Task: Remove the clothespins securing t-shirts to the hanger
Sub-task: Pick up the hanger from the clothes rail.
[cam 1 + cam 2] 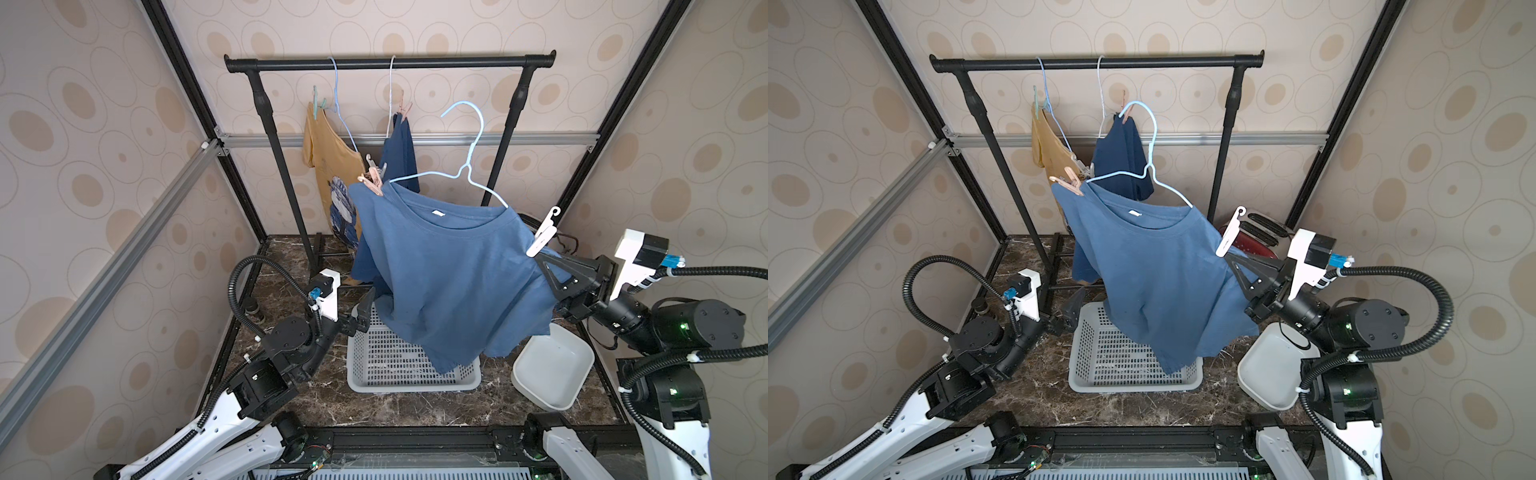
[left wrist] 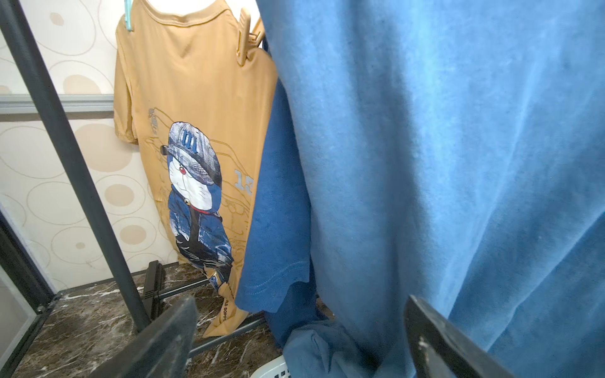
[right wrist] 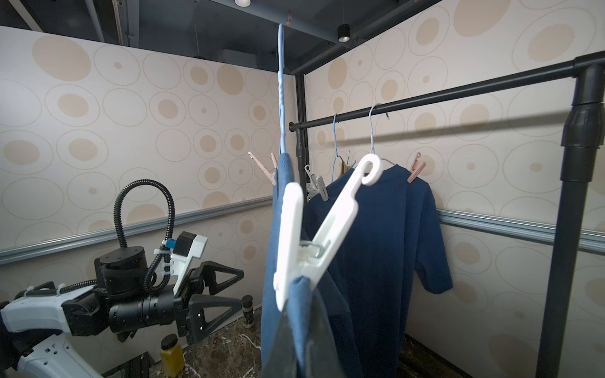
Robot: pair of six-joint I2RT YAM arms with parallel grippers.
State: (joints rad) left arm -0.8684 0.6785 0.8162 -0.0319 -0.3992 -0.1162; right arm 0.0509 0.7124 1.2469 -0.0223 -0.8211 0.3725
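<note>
Rack [image 1: 390,63] standing at 12 o'clock, left rail t-shirt [image 1: 328,158] and right rail t-shirt [image 1: 401,158] hanging side by side from it. Near t-shirt [image 1: 449,274] hanging before rack, over basket [image 1: 415,386]. Outer clothespin [image 1: 542,232] sitting on its 3 o'clock shoulder, inner clothespin [image 1: 372,183] on 10 o'clock shoulder. Right gripper [image 1: 539,258] touching it under outer clothespin. Left gripper [image 1: 368,307] hanging at basket's 10 o'clock, tray [image 1: 552,365] lying at 4.

Both top views high above, toward the rack [image 1: 457,62]; wrist views close against the mid-blue shirt [image 2: 425,163], common to all
</note>
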